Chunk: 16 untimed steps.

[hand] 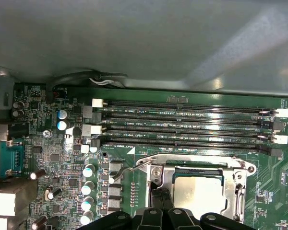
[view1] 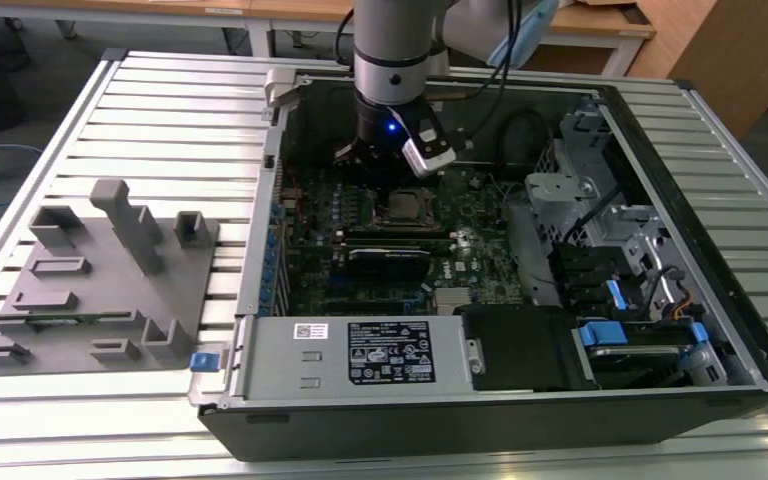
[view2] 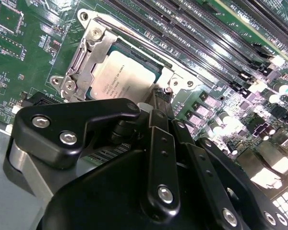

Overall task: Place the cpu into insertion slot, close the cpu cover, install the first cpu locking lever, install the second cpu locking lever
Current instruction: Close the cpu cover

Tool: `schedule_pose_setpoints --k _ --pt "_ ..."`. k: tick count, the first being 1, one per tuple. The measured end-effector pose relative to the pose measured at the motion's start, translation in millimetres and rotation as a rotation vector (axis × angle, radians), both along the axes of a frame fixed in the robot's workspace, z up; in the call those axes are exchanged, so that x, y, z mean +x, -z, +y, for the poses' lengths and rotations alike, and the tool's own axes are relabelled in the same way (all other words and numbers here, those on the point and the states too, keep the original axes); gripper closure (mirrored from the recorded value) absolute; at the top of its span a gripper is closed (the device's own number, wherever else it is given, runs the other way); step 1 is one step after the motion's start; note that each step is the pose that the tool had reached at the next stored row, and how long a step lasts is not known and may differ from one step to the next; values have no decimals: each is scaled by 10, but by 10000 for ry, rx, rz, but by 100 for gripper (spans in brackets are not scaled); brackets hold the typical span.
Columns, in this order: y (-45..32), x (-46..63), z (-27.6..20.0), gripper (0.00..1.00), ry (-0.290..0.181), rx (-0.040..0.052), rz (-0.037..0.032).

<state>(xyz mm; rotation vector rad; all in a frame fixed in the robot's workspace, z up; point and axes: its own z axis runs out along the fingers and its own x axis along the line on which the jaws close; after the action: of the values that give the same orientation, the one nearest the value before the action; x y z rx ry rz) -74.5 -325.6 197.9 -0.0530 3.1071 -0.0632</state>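
Observation:
The cpu (view2: 121,76) lies flat in the insertion slot (view1: 404,207) of the green motherboard, its silvery top showing (hand: 200,194). The cpu cover (view2: 92,50) is down over it, framing the chip (hand: 206,168). A thin wire locking lever (hand: 126,170) sticks out from the socket's corner, its hooked end raised off the board. My gripper (hand: 161,199) is shut, its black fingertips (view2: 158,101) together right at the socket's edge beside that lever, with nothing seen between them. In the exterior view the arm (view1: 391,90) stands straight over the socket.
Several long black memory slots (hand: 182,125) run just beyond the socket. The case's metal wall (hand: 144,38) rises behind them. A black expansion card (view1: 387,256), drive cage (view1: 624,250) and power supply (view1: 357,352) fill the case. A grey parts fixture (view1: 91,285) lies at the exterior view's left.

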Motion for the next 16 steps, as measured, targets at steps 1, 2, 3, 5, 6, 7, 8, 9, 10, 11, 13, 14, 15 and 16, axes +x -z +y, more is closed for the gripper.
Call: schedule_pose_setpoints --k 1,2,3,5,6,7,8,9,10,11,13,14,15,16 --pt "1 0 0 89 0 -1 1" --pt "3 0 0 89 0 0 0" --pt "4 0 0 89 0 -1 1" --pt "5 0 0 89 0 -3 2" --pt "5 0 0 89 0 -2 2" --pt "6 0 0 89 0 -1 1" --pt "7 0 0 89 0 0 0" --pt "6 0 0 89 0 1 -1" --pt "4 0 0 89 0 1 -1" --pt "1 0 0 89 0 4 -3" --pt "-8 1 2 89 0 12 -9" --pt "-14 2 2 89 0 13 -9" --pt "-24 1 1 89 0 4 -3" --pt "-32 0 0 89 0 2 -1"
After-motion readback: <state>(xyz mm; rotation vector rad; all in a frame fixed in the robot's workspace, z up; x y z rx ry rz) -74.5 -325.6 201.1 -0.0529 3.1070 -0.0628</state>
